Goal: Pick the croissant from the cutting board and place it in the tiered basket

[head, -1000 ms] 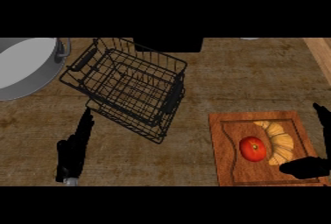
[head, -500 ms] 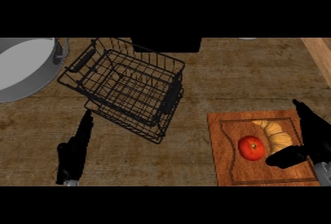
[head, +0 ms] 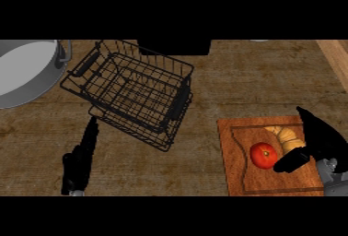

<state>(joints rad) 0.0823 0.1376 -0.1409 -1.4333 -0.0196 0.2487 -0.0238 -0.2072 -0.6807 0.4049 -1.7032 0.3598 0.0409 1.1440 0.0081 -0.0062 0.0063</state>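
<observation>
1. Presently the right robot hand (head: 318, 144) hangs open over the cutting board (head: 239, 177), thumb and fingers straddling the croissant (head: 285, 137) for a grasp.
2. A tomato (head: 263, 155) touching the croissant crowds the thumb.
3. The tiered basket (head: 132, 90) waits well apart across the counter (head: 204, 83).
4. The left robot hand (head: 78, 159) rests open; a pot (head: 27, 69) stands beyond.

**Croissant on the board, basket at upper centre**

The croissant (head: 285, 137) is a golden, curved pastry lying flat on the wooden cutting board (head: 239, 179) at the lower right of the frame, toward the board's upper right part; its right side is hidden. The board is a reddish-brown rectangle with a groove near its edge. The tiered basket (head: 132, 92) is black wire, two stacked trays with a handle at its upper left, standing at upper centre, well apart from the board.
</observation>
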